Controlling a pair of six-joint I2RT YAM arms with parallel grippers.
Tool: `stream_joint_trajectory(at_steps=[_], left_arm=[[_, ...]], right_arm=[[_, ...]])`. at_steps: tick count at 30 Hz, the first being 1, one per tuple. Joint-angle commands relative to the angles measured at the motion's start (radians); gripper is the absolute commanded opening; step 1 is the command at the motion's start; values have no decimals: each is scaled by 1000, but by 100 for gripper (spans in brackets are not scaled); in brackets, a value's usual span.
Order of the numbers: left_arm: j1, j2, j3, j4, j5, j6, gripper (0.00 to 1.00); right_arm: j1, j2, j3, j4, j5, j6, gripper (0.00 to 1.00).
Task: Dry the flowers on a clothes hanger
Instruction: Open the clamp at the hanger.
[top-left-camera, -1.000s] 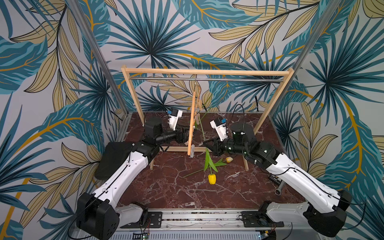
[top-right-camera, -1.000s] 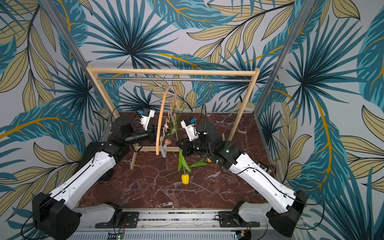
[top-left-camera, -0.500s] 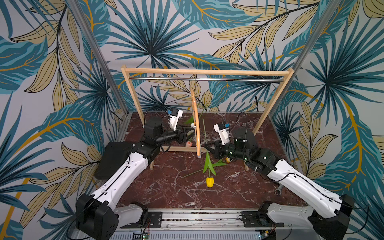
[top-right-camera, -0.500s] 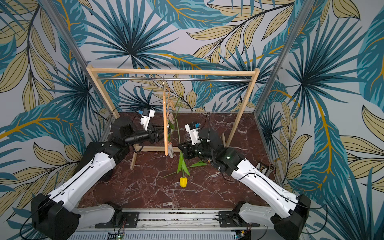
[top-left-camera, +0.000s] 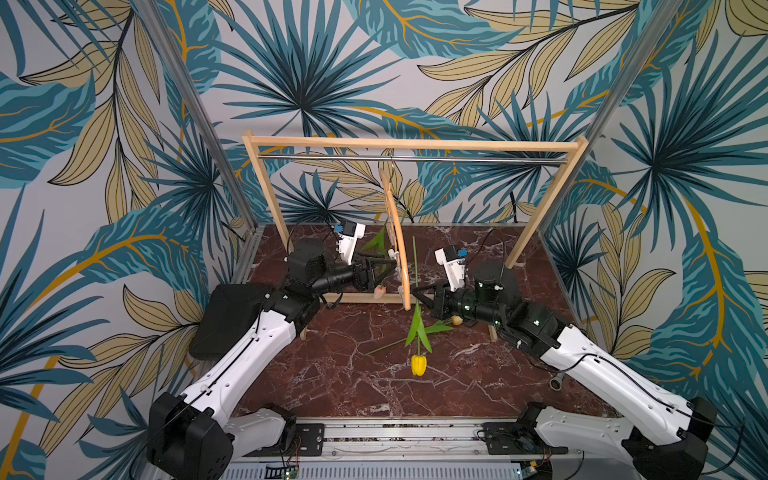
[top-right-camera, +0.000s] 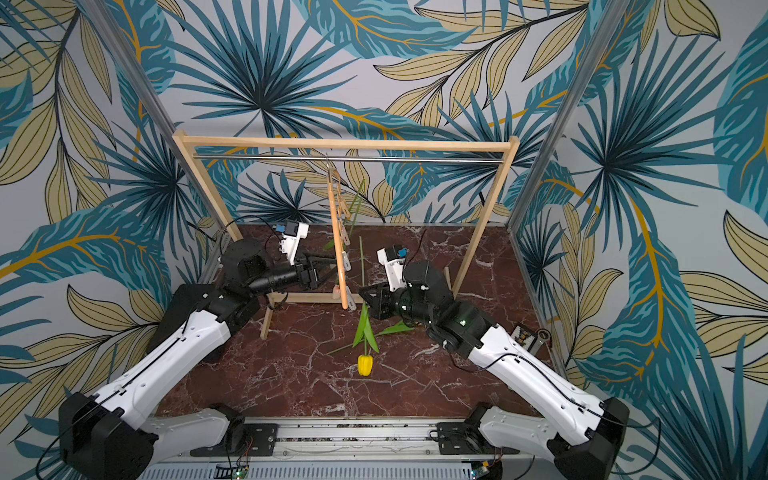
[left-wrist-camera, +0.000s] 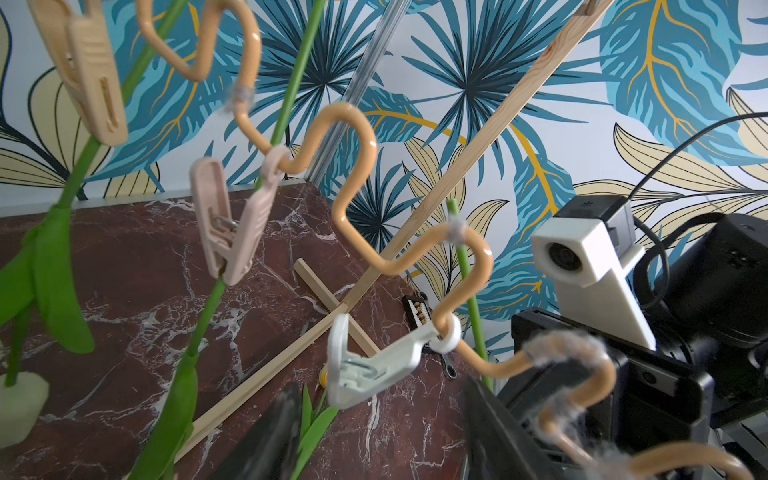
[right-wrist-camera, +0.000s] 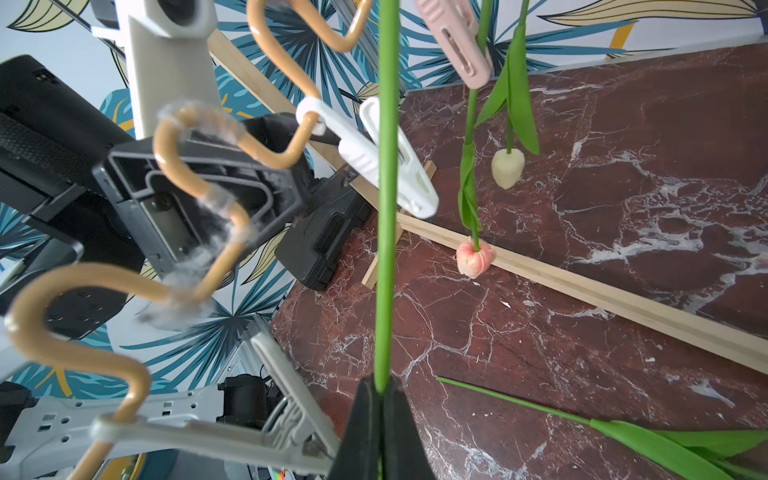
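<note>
The clothes hanger (top-left-camera: 400, 253) (top-right-camera: 339, 249) hangs edge-on from the rack rod, its wavy bar (left-wrist-camera: 353, 166) (right-wrist-camera: 199, 183) carrying clothespins. My right gripper (top-left-camera: 417, 296) (top-right-camera: 365, 296) (right-wrist-camera: 382, 386) is shut on the stem of a yellow tulip (top-left-camera: 418, 365) (top-right-camera: 365, 365), which hangs head down beside the hanger. My left gripper (top-left-camera: 388, 266) (left-wrist-camera: 386, 432) is open, and a white clothespin (left-wrist-camera: 374, 365) (right-wrist-camera: 395, 166) hangs just in front of its fingers, untouched. A pink tulip (top-left-camera: 379, 291) (right-wrist-camera: 475, 257) and a cream tulip (right-wrist-camera: 508, 166) hang clipped. A yellow-orange tulip (top-left-camera: 456, 320) lies on the table.
The wooden rack (top-left-camera: 411, 143) (top-right-camera: 345, 143) stands across the back of the marble table (top-left-camera: 353, 395), its foot bar (right-wrist-camera: 582, 286) running under the hanger. Small metal tools (top-right-camera: 524, 332) lie by the right wall. Patterned walls close in three sides.
The hanger's lower end has swung to the right, toward the right gripper. The right gripper has turned slightly with the yellow tulip in it.
</note>
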Motion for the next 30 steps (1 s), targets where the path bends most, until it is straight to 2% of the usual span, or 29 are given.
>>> stream_joint_trajectory(at_steps=[1,6,10,30], left_arm=[[-11,-10,-10,24,34,4,64],[-28,13,22,-13,29,56,65],[-27,39,54,-44,34,90,60],[-27,98,146,-37,55,119,52]], right_arm=[[-4,-2,12,-18,-24,-11,0],[-4,23,52,-57,-70,-28,0],[-5,17,61,-68,-71,-33,0],[-9,49,102,-92,-112,-53,0]])
